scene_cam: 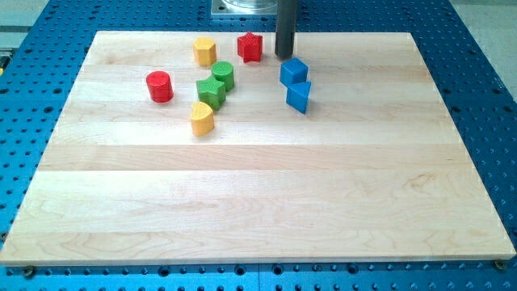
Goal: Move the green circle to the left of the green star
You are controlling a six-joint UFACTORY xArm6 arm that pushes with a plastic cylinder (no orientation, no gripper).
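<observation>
The green circle (224, 75) is a short cylinder on the wooden board (258, 202), toward the view's top left. It touches the green star (210, 91), which lies just below and to its left. My tip (284, 55) is the lower end of a dark rod coming down from the view's top. It stands near the board's top edge, well to the right of the green circle, between the red star (250, 47) and the upper blue block (293, 71).
A yellow block (204, 51) lies left of the red star. A red cylinder (159, 86) lies left of the green star. A second yellow block (202, 119) lies below the green star. A lower blue block (299, 96) touches the upper one.
</observation>
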